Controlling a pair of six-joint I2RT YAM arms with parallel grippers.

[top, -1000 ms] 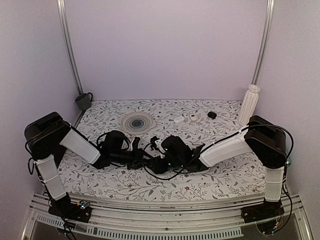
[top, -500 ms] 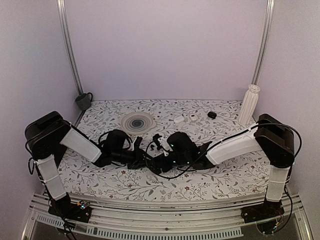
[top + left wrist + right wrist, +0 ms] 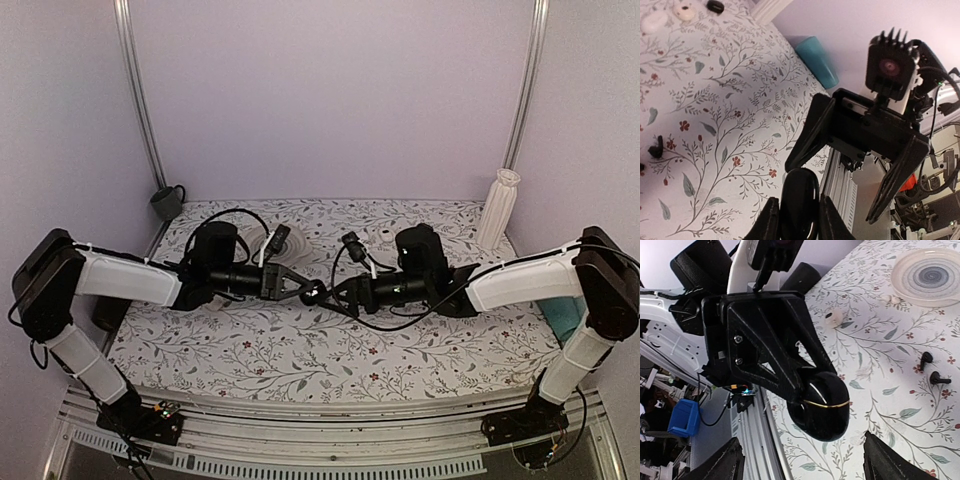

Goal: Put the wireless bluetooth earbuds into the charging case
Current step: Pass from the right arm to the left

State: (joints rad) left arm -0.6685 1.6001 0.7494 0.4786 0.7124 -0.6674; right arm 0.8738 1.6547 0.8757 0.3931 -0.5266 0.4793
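Where the two arms met over the middle of the counter (image 3: 300,350), the left end effector (image 3: 799,202) pinched the black case (image 3: 822,407) between its fingers (image 3: 771,220), holding it clear of the surface. A thin gold line ran round the glossy shell. Facing it, the right end effector (image 3: 337,296) stood spread wide, its fingers (image 3: 727,465) on either side of the case and touching nothing.

Below, the two black earbuds (image 3: 926,358) lay on the floral counter just beside each other, well apart from the case and between the plate (image 3: 930,275) and the near edge. A white oval case (image 3: 832,317) sat near the plate, toward the left edge.

Toward the far edge, two more small white things (image 3: 654,21) lay side by side, with a black lump (image 3: 715,6) just beyond them toward the right. A teal cup (image 3: 817,60) stood by the right edge. A dark mug (image 3: 167,202) stood in the far left corner and a white ribbed vase (image 3: 499,208) in the far right corner.
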